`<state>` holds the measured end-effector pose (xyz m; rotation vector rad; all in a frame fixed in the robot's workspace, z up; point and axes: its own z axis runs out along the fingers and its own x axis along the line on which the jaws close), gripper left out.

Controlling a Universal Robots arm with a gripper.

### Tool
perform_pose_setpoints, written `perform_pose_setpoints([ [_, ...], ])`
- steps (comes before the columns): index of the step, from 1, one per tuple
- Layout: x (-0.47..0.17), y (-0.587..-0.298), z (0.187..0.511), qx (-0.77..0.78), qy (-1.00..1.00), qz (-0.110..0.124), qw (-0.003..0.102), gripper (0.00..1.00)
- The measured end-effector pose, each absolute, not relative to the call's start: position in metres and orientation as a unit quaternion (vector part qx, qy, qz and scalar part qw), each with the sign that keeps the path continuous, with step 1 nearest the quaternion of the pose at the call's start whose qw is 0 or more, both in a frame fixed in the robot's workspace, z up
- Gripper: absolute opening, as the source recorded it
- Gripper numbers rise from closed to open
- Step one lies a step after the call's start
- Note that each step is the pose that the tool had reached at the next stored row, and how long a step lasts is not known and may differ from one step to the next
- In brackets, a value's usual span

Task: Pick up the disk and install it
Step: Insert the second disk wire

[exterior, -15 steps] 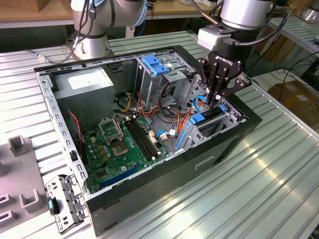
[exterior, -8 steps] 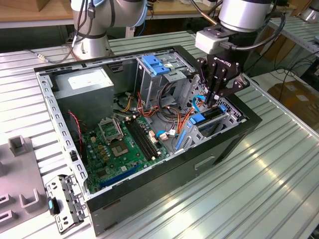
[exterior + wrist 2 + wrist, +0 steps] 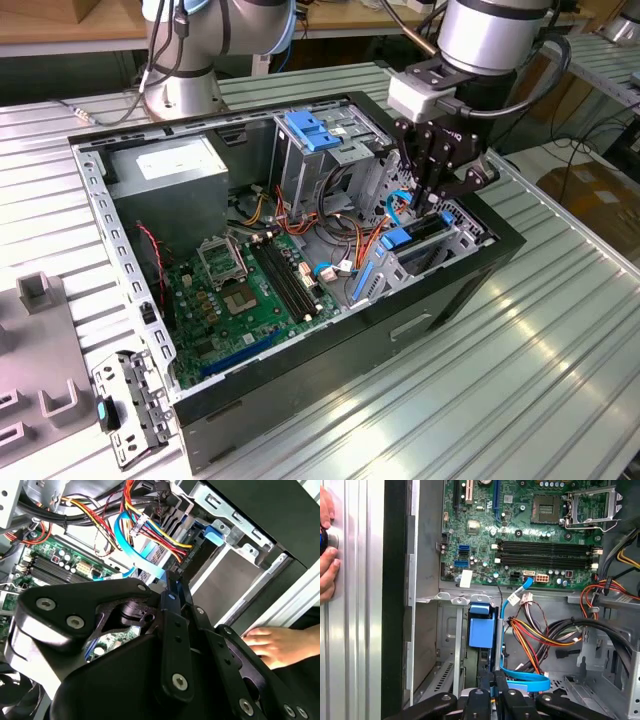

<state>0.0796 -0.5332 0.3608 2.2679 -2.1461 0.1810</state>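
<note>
Exterior view first: we see the jaws hanging over the drive bay [image 3: 440,240] at the corner of the open computer case [image 3: 400,320] on the exterior view's right. Their fingers [image 3: 432,185] point down into the bay. In the second wrist view the two fingers [image 3: 172,592] nearly meet at their tips, so we read the jaws as clenched. We cannot tell whether anything is pinched between them.

Just below the tips stands the disk [image 3: 400,240]. It sits on edge in the bay, with its blue carrier frame facing the inside of the case. In the first wrist view the blue frame [image 3: 482,630] lies in the slot straight ahead of the jaws. Whether the tips touch the disk, we cannot tell.

The flat blue cable [image 3: 527,682] loops beside the jaws. A bundle of red, yellow and orange wires [image 3: 540,635] crosses just past it. Further in lies the green motherboard [image 3: 240,290], flat on the bottom of the case.

At the far side of the case we see a grey cage with a blue latch [image 3: 315,135]. A grey power-supply box [image 3: 170,170] stands towards the exterior view's left.

The case rests on a ribbed metal surface [image 3: 520,400]. A person's hand [image 3: 275,642] lies on that surface outside the case wall. A small metal bracket [image 3: 125,405] lies on the surface near the case's corner on the exterior view's left.
</note>
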Motion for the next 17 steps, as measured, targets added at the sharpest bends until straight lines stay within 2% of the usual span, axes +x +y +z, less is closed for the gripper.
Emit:
perform_pose_setpoints([
  [2,0.079,-0.535,0.361,0.725,-0.687,0.055,0.003,0.16],
  [6,0.079,-0.544,0.359,0.723,-0.689,0.034,-0.019,0.16],
  [8,0.079,-0.548,0.358,0.723,-0.690,0.028,-0.025,0.16],
  [17,0.079,-0.556,0.353,0.722,-0.690,0.024,-0.034,0.16],
])
